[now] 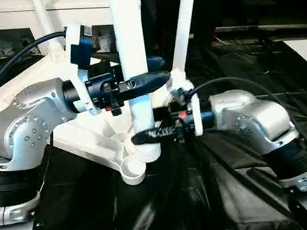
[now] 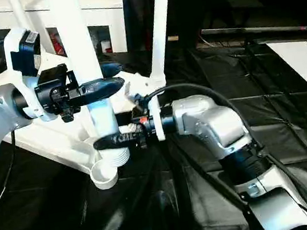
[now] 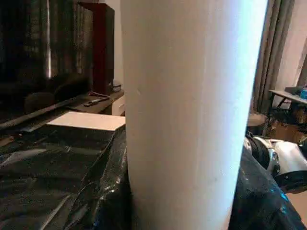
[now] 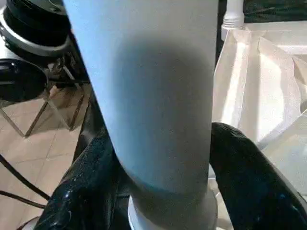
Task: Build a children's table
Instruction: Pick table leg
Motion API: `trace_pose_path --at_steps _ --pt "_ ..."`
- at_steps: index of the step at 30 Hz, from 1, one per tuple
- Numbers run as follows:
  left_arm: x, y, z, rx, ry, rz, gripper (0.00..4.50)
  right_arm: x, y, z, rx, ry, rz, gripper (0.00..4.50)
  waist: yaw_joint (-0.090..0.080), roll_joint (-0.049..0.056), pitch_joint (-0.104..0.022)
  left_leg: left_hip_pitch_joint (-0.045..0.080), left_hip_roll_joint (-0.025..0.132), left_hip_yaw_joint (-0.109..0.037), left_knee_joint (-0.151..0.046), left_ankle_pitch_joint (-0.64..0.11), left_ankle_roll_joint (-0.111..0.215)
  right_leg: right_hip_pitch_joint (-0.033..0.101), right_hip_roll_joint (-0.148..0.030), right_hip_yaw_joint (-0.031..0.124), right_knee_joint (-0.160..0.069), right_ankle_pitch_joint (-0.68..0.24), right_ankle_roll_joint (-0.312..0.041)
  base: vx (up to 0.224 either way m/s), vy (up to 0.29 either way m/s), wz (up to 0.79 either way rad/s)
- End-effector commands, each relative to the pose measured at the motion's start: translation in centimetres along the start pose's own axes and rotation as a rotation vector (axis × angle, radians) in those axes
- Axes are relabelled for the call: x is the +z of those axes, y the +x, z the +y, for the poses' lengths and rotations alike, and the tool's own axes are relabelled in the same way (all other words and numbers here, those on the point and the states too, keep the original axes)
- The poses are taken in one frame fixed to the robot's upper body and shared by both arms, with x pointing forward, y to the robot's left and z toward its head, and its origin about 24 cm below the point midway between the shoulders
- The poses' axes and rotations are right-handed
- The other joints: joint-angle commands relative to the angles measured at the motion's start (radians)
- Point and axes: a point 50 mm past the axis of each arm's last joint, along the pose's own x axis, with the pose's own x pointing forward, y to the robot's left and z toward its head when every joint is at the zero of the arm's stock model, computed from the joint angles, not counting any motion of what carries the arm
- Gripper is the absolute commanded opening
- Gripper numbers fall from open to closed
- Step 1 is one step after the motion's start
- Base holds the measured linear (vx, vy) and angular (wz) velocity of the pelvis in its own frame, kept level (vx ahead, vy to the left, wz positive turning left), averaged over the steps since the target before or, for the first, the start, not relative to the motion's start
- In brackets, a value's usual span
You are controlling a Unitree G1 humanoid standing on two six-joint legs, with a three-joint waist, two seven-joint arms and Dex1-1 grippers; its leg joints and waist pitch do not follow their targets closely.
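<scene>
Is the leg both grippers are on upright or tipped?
Upright. The leg rises straight beside the tabletop's corner socket, left gripper around it higher, right gripper at its base.

Both pincers, left (image 1: 146, 74) and right (image 1: 147, 135), around upright white leg (image 1: 129, 37).

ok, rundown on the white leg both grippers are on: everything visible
The leg is a smooth white plastic tube standing near upright with its ribbed lower end at a corner socket of the upturned table top. The left gripper clasps it mid-height and the right gripper rings it just above the ribs. Its top runs out of frame.
</scene>
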Motion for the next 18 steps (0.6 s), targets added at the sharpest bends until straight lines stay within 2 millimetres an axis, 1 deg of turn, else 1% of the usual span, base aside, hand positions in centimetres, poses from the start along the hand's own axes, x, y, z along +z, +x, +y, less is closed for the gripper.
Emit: trace_pose_path --at_steps 1,6,8,9,18 --pt "0.59 0.53 -0.09 -0.028 0.031 0.004 1.82 0.51 0.08 -0.12 -0.003 -0.033 0.014 2.80 0.000 0.029 -0.072 0.012 0.055 -0.022 -0.084 -0.154 -0.063 0.059 -0.092 0.062 -0.076 -0.213 -0.164 0.000 0.000 0.00" --pt "0.47 0.60 -0.20 -0.038 0.028 0.009 1.82 0.55 0.18 -0.09 -0.004 -0.039 0.005 2.80 0.000 0.029 -0.074 0.011 0.055 -0.022 -0.084 -0.144 -0.061 0.061 -0.092 0.062 -0.071 -0.176 -0.177 0.000 0.000 0.00" --pt "0.33 0.65 -0.26 -0.043 0.026 0.014 1.82 0.61 0.24 -0.09 -0.004 -0.042 -0.001 2.80 0.000 0.032 -0.073 0.012 0.055 -0.022 -0.084 -0.148 -0.061 0.060 -0.091 0.062 -0.072 -0.178 -0.178 0.000 0.000 0.00" --pt "0.27 0.67 -0.28 -0.044 0.026 0.015 1.82 0.65 0.27 -0.08 -0.004 -0.044 -0.004 2.80 0.000 0.031 -0.073 0.011 0.055 -0.022 -0.084 -0.152 -0.061 0.060 -0.092 0.062 -0.073 -0.183 -0.178 0.000 0.000 0.00" --pt "-0.02 0.78 -0.27 -0.049 0.019 0.017 1.82 0.84 0.67 0.07 0.015 -0.047 -0.020 2.80 0.000 0.031 -0.073 0.011 0.056 -0.023 -0.085 -0.159 -0.064 0.061 -0.092 0.062 -0.073 -0.189 -0.178 0.000 0.000 0.00"
